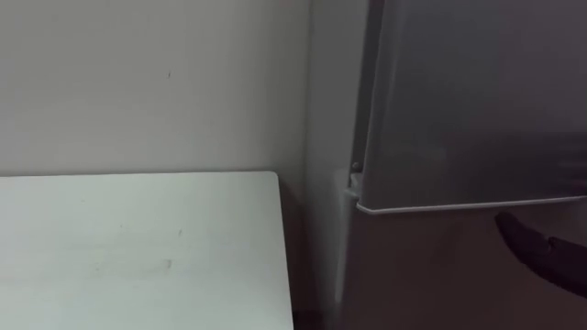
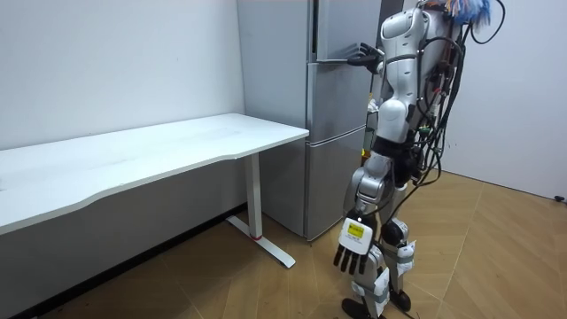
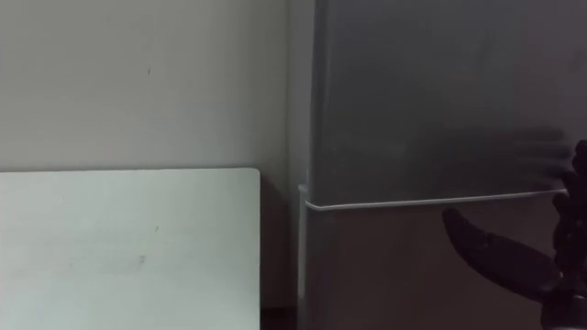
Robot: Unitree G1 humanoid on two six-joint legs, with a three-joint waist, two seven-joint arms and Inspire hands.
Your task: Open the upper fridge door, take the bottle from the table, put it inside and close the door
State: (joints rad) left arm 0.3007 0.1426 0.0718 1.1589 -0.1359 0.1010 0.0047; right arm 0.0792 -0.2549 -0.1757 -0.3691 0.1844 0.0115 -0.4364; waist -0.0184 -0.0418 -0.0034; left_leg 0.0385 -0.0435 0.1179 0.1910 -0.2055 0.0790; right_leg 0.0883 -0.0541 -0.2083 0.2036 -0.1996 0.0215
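Fingers (image 1: 525,240) of right robot hand (image 3: 503,257) outstretched just under upper fridge door (image 1: 477,101)

the table (image 1: 138,247) stands left of the fridge (image 1: 413,275), right hand (image 1: 541,249) just under its upper door (image 1: 477,101).

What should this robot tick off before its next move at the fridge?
1. Bottle in a hand: not ok. The left hand hangs open at its side, and the right hand holds nothing either.
2. Upper fridge door open: not ok, it looks shut.
3. Right hand at that door's lower edge: ok, fingers straight, just below it.
4. Standing close, facing the fridge: ok.
5. Room for the door to swing past the table: cannot tell.
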